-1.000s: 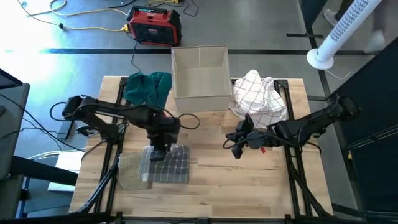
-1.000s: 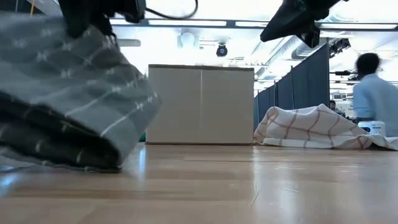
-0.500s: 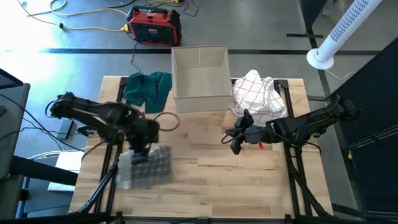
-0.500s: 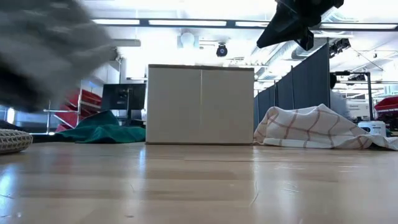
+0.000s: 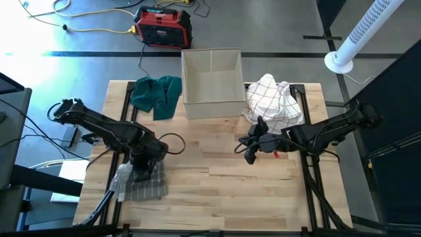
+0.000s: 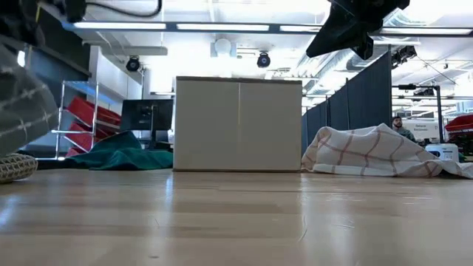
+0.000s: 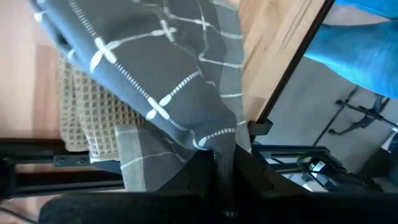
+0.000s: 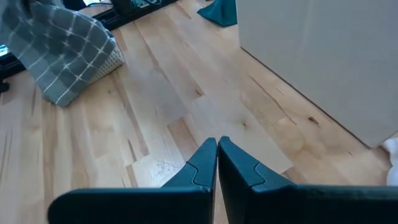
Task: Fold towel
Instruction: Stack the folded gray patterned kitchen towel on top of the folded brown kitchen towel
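A grey checked towel (image 5: pixel 148 185), folded into several layers, is at the table's near left corner, over a beige waffle cloth (image 5: pixel 121 182). My left gripper (image 5: pixel 141 171) is above it and shut on it. In the left wrist view the towel (image 7: pixel 155 68) drapes away from the fingers, with the beige cloth (image 7: pixel 81 109) beneath. The right wrist view shows the towel (image 8: pixel 62 53) bunched and hanging toward the table. My right gripper (image 5: pixel 248 153) hovers shut over the table's middle right, holding nothing. My left gripper pinches a bunched corner of the grey towel (image 7: pixel 214 142) between its two fingers, several layers together. The fingers come from above, slanting down. The towel hangs slack below them, its lower part resting on the beige waffle cloth and the table.
An open beige box (image 5: pixel 212 82) stands at the far middle. A teal cloth (image 5: pixel 156 94) lies to its left and a white red-checked cloth (image 5: pixel 273 102) to its right. Bare wood lies between the two arms. A person (image 6: pixel 399 127) shows far off in the room.
My left gripper has lifted the grey towel and carried it toward the table's left edge and a little nearer, then lowered it over the beige cloth. The towel was already hanging from the fingers, and still is.
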Available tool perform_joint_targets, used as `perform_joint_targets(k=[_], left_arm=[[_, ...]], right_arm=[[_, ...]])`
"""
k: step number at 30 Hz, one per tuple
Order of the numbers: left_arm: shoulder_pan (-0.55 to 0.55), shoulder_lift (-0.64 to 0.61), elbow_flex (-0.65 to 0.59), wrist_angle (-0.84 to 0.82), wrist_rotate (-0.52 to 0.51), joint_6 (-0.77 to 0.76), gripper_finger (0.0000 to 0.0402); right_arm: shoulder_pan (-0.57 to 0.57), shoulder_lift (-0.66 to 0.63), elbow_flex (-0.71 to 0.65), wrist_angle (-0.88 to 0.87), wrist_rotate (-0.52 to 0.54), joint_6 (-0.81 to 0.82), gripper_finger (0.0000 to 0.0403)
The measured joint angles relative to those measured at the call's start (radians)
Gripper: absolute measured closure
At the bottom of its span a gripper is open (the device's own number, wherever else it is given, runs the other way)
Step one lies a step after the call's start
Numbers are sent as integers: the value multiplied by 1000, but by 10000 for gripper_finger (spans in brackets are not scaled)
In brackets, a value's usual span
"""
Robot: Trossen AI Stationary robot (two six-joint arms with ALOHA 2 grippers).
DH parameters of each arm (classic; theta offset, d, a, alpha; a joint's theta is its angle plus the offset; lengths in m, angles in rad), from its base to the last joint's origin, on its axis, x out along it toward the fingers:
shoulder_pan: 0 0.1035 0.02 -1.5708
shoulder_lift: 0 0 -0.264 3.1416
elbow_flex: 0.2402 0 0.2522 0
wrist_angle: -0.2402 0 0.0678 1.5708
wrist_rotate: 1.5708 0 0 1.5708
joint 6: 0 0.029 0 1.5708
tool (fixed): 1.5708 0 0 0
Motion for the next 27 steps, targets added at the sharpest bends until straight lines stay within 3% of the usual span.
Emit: perform_joint_targets(k=[7, 19, 23, 27], left_arm=[[30, 0, -136, 26, -45, -9, 383], [68, -1, 122, 295, 0, -104, 383], [30, -1, 134, 392, 6, -155, 383], [7, -4, 89, 304, 15, -131, 383]], right_arm=[[0, 0, 0, -4, -5, -1, 403], [0, 0, 0, -11, -8, -8, 403], [0, 0, 0, -12, -9, -5, 403], [0, 0, 0, -13, -9, -5, 403]])
